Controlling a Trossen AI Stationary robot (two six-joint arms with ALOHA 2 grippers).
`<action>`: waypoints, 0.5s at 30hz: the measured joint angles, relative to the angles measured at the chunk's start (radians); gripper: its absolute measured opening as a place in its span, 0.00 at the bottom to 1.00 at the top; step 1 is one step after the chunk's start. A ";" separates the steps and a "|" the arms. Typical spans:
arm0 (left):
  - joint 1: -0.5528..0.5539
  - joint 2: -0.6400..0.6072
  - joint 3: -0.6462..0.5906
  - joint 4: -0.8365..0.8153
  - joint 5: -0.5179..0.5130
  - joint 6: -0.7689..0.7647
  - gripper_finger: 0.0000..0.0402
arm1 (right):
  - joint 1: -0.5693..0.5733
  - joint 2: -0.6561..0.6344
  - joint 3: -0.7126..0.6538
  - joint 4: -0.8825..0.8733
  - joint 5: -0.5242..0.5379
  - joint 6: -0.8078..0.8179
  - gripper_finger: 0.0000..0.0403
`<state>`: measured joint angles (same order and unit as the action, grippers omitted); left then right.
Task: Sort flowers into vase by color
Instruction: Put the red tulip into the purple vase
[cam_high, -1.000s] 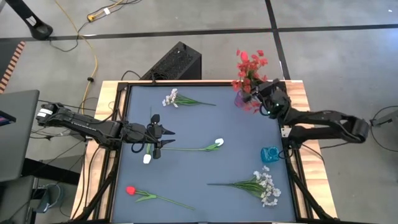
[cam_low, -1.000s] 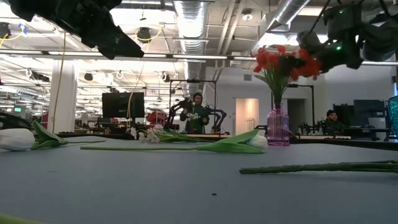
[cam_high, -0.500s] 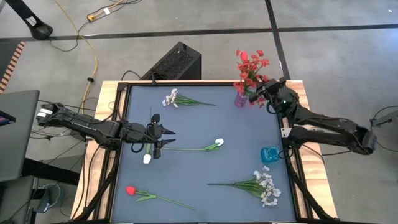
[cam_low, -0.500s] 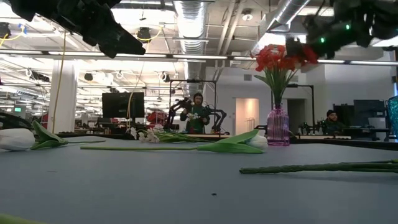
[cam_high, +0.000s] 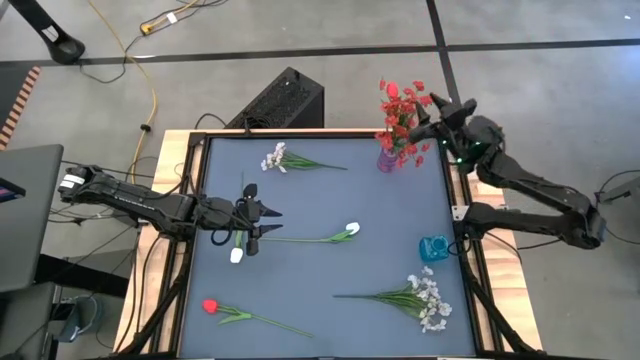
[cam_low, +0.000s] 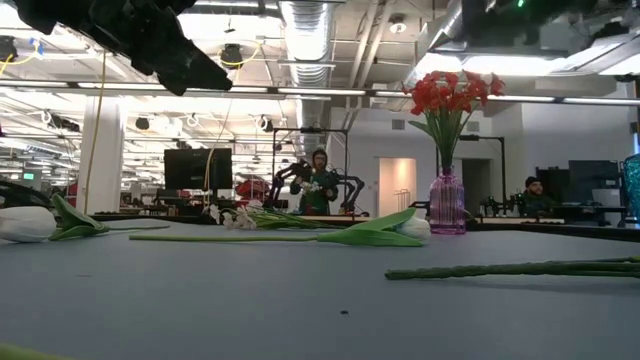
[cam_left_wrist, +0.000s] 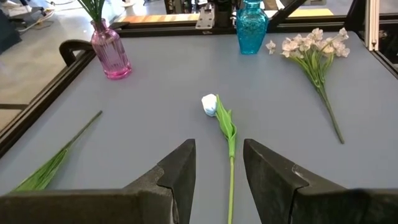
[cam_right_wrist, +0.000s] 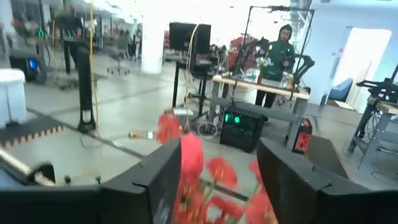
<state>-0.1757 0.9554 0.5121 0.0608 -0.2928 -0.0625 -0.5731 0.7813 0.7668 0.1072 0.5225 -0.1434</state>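
- Nearest the front edge of the table lay a red tulip on a thin green stem (cam_high: 211, 306), and to the right of it a white small-blossom spray (cam_high: 428, 300), both well apart from either vase.
- In the middle lay a white tulip with a long green leaf (cam_high: 351, 230); the left gripper (cam_high: 268, 222) hovered over the foot of its stem, fingers parted and empty, unmoved over the last second.
- A teal glass vase (cam_high: 434, 247) stood empty at the right edge.
- Farther back lay a second white spray (cam_high: 274, 157).
- At the far right corner, the red blossom spray (cam_high: 403, 108) stood upright in the pink ribbed glass vase (cam_high: 387, 159).
- The right gripper (cam_high: 432, 113), a second earlier closed on those red blooms, had spread its fingers wide and lifted above them, holding nothing. That placement looked finished, leaving five flowers to sort.
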 joint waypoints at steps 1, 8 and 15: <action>0.000 0.000 0.000 -0.008 0.000 -0.006 0.31 | 0.010 -0.007 0.016 -0.019 -0.005 0.020 0.62; 0.001 0.000 0.000 -0.139 0.020 -0.102 0.31 | 0.161 -0.025 0.047 -0.124 -0.323 0.115 0.65; 0.001 0.000 0.000 -0.383 0.016 -0.559 0.31 | 0.416 0.032 0.047 -0.182 -0.445 0.146 0.65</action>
<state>-0.1747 0.9558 0.5121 -0.3225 -0.2766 -0.6219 -0.1575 0.8132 0.8143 -0.0748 0.0772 0.0024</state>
